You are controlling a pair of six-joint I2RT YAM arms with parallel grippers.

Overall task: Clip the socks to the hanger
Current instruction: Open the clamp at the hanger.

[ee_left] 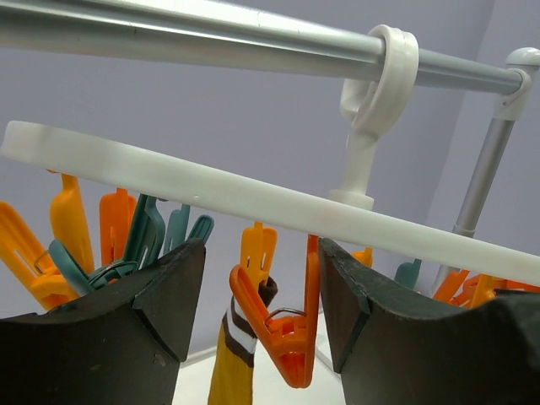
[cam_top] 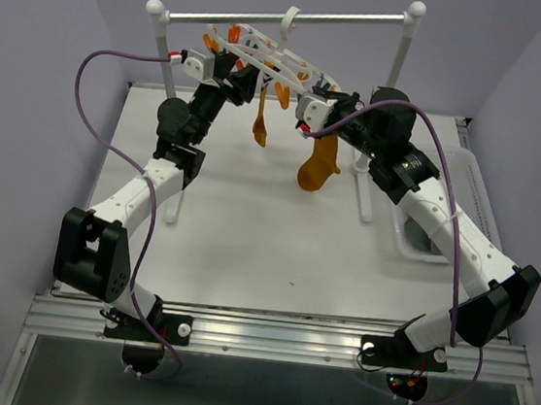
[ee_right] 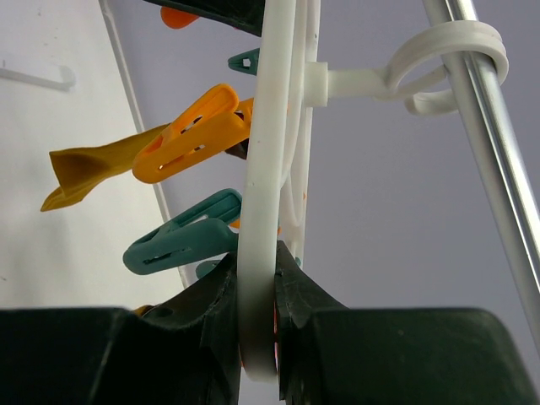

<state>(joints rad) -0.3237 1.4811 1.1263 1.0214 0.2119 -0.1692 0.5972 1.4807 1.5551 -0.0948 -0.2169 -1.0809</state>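
Just straddling the orange clip [ee_left: 287, 350]
my left fingers [ee_left: 160, 295] open either side; my right fingers [ee_right: 202, 329] clamp the hanger [ee_right: 263, 186]

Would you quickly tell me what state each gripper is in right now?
Left gripper: open, straddling an orange clip.
Right gripper: closed on the hanger frame.

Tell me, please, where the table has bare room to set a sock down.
The widest bare patch of table lies between the left arm and right arm, nearer than the hanging orange sock. It is crowded beneath the hanger and its clips.
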